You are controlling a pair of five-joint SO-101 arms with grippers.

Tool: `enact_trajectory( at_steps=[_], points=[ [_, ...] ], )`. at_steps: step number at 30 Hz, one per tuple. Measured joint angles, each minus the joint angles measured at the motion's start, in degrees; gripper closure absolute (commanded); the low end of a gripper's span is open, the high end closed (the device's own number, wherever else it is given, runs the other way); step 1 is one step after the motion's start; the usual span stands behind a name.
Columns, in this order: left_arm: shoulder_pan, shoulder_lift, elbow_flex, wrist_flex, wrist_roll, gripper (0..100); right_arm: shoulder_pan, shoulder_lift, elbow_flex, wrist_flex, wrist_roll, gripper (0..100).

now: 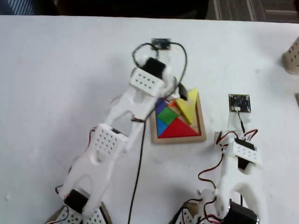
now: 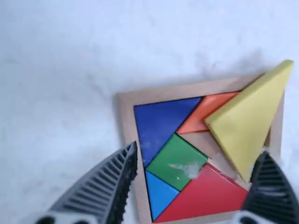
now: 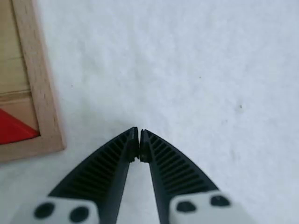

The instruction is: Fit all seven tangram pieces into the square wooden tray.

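The square wooden tray (image 1: 180, 139) lies mid-table and holds a dark blue triangle (image 2: 161, 121), an orange piece (image 2: 201, 116), a green square (image 2: 175, 161), a small light blue triangle (image 2: 159, 193) and a large red triangle (image 2: 210, 196). A yellow triangle (image 2: 245, 126) rests tilted on the orange piece and the tray's rim (image 2: 125, 121), one tip poking past the far corner. My left gripper (image 2: 197, 156) hovers open over the tray, and the yellow triangle (image 1: 188, 106) sits close to one finger. My right gripper (image 3: 139, 142) is shut over bare table just beside the tray's near corner (image 3: 44, 140).
A black cable (image 1: 138, 172) runs along the left arm toward the table's front. A beige perforated object (image 1: 292, 56) stands at the right edge. White tabletop stretches to the left of and behind the tray.
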Motion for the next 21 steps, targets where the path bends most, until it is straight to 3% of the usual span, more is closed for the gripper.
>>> enact_trajectory(
  at_steps=[8,15,21],
  points=[
    [-1.49,-4.48,2.64,0.18,-3.16,65,0.0,0.0,0.0,0.0,0.0,98.1],
    [-3.08,-20.57,18.46,0.18,-7.03,65,0.0,0.0,0.0,0.0,0.0,98.1],
    [-10.37,-30.59,32.79,0.18,-9.23,65,0.0,0.0,0.0,0.0,0.0,98.1]
  ],
)
